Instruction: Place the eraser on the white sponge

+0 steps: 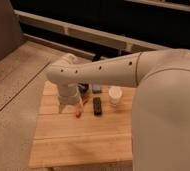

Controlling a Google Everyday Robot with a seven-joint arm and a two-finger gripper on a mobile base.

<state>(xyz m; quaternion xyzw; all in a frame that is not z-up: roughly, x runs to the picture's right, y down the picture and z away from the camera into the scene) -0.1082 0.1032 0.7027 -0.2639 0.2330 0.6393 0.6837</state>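
The eraser (97, 106) is a small black flat bar lying on the wooden table (78, 145). The white sponge (115, 95), a stubby cup-like piece, stands just right of it and a little farther back, apart from it. My gripper (69, 104) hangs down from the pale arm (103, 72) over the table, left of the eraser, with a short gap between them. It does not touch the eraser or the sponge.
A thin orange-red stick (78, 113) lies just below the gripper. A small blue-grey block (96, 88) sits behind the eraser. A dark bowl (84, 90) is partly hidden behind the wrist. My bulky arm covers the table's right side. Speckled floor lies to the left.
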